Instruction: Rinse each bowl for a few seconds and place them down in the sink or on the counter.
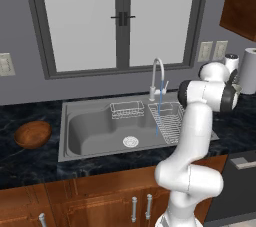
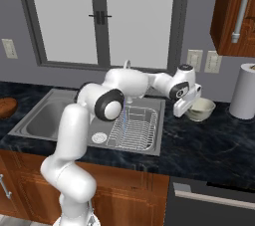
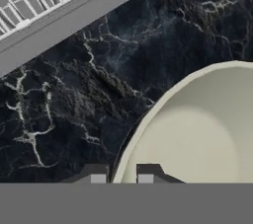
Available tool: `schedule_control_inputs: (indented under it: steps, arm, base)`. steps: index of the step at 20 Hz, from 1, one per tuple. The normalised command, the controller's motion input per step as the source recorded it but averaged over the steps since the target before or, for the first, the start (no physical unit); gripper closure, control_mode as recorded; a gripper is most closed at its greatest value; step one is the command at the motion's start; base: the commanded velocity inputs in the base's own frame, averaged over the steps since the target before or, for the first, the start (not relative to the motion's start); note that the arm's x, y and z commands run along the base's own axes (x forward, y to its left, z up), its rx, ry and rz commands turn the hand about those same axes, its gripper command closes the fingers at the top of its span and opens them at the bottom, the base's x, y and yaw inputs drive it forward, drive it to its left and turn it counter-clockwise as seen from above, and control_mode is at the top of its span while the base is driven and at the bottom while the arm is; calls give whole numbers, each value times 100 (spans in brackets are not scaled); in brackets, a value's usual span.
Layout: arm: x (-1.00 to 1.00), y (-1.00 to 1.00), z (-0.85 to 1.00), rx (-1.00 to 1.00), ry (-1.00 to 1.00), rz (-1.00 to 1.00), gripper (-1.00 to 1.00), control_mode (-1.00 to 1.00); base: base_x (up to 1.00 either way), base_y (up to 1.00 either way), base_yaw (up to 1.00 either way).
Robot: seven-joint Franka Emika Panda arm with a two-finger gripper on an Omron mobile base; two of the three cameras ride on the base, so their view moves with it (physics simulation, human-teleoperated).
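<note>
Two bowls are shown: the cream bowl on the counter, its rim pinched between the nearly closed jaws of the gripper; the wooden bowl left of the sink. A paper-towel roll stands just past the gripped bowl. No writing is legible.

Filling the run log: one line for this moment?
pincer: shut on cream bowl rim | bowl: on counter right of sink | faucet: running

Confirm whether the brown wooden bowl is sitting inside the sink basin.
No, the brown wooden bowl rests on the black counter left of the sink.
</note>
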Motion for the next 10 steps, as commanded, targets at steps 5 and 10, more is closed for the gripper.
schedule_control_inputs:
  steps: [5,10]
  arm:
    - [-35,45,20,0,0,12,100,-100]
    - [-44,34,36,0,-2,10,100,-100]
  base:
    - [0,0,0]
    - [0,0,0]
